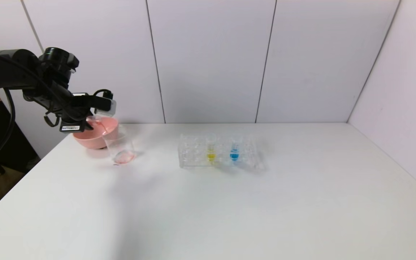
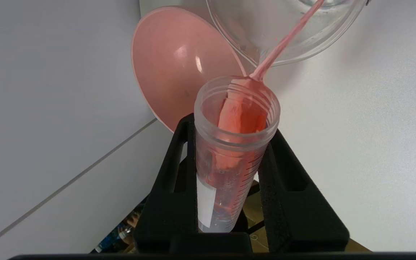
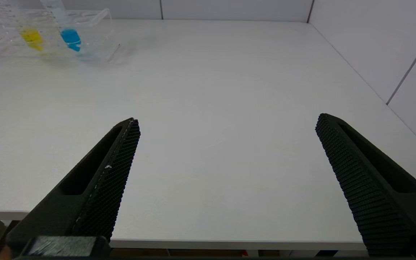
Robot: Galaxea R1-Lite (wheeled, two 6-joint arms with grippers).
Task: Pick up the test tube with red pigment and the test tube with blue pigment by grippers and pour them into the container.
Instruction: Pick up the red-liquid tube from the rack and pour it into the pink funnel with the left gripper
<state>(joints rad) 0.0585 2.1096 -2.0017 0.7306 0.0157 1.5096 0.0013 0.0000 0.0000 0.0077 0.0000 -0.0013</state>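
My left gripper (image 1: 98,108) is shut on the test tube with red pigment (image 2: 235,144) and holds it tipped at the rim of the clear beaker (image 1: 119,146). In the left wrist view the gripper (image 2: 231,130) grips the tube's sides, and a thin red stream (image 2: 284,39) runs from its mouth into the beaker (image 2: 320,39). Red liquid pools at the beaker's bottom (image 1: 124,157). The test tube with blue pigment (image 1: 234,151) stands in the clear rack (image 1: 193,151); it also shows in the right wrist view (image 3: 70,36). My right gripper (image 3: 228,121) is open and empty over the table's front edge.
A pink bowl (image 1: 92,135) stands right behind the beaker, at the table's far left; it also shows in the left wrist view (image 2: 172,68). A tube with yellow liquid (image 1: 211,153) stands in the rack beside the blue one. White walls close the back and right.
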